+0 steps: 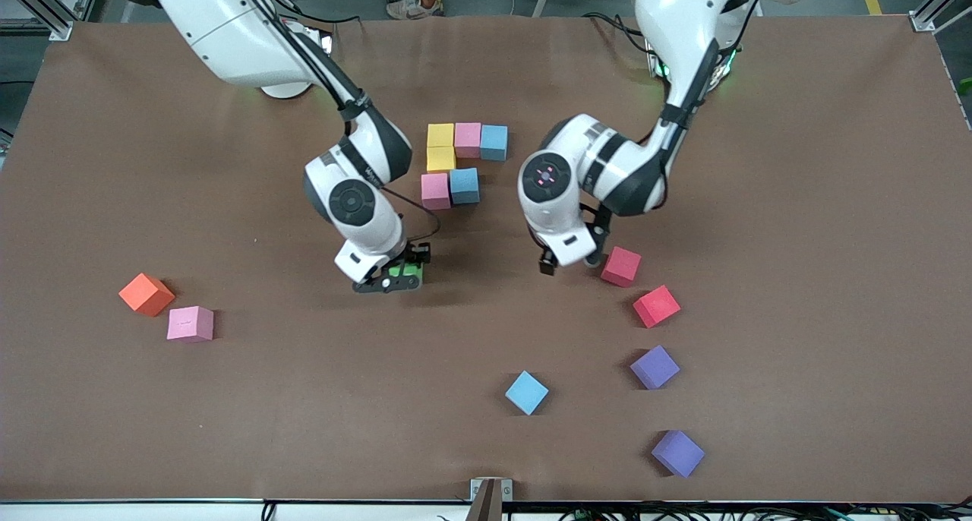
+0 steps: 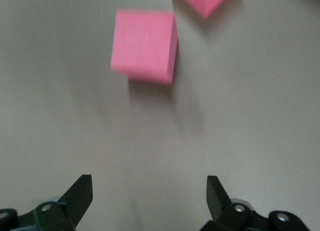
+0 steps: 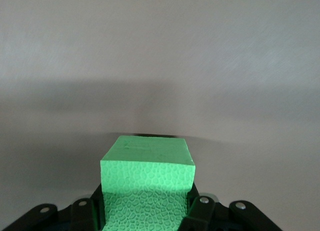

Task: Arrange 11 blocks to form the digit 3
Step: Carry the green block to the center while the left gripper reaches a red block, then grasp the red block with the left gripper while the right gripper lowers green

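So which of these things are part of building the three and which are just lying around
Job:
- started digit 3, six cubes
- green block in right gripper
- red blocks
- purple blocks
- loose blue block
- loose pink block

Lying about:
- orange cube

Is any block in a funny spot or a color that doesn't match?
Yes: the orange cube at the right arm's end of the table, beside a pink block, is the only orange one. The loose blocks lie turned at odd angles, unlike the neat cluster between the arms.
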Robot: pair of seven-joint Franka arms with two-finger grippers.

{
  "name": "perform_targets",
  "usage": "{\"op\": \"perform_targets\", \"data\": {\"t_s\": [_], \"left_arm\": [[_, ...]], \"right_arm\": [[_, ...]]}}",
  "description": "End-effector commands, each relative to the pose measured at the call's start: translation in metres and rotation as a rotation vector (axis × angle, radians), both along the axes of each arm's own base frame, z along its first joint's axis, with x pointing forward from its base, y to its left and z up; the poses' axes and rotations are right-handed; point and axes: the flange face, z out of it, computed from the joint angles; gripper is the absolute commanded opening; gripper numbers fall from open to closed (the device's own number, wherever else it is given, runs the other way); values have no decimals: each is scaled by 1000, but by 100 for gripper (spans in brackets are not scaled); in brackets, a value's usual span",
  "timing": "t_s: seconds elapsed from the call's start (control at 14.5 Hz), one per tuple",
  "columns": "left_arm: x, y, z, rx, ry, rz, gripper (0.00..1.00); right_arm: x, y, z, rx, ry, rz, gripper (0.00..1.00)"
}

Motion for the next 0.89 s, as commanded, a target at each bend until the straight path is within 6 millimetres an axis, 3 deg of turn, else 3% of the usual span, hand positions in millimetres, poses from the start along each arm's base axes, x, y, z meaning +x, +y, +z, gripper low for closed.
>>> {"op": "perform_targets", "data": {"t_s": [0.0,0.07,0.28,0.55,0.83], "left_arm": [[19,45,-12,34,-6,7,100],[23,57,-18,25,-10,-7,100],[33,89,-28,33,14,-49,100],[16,104,-52,64,75,-121,100],[-3,111,-65,46,64,-133,100]], "right_arm": [[-34,18,-3,-9,10,-25,49],[-44,26,-7,-12,12,-36,49],[-57,25,-12,-11,10,-34,49],[-73,16,-15,-17,11,-28,49],[-81,25,-13,-3,24,-35,49]]}}
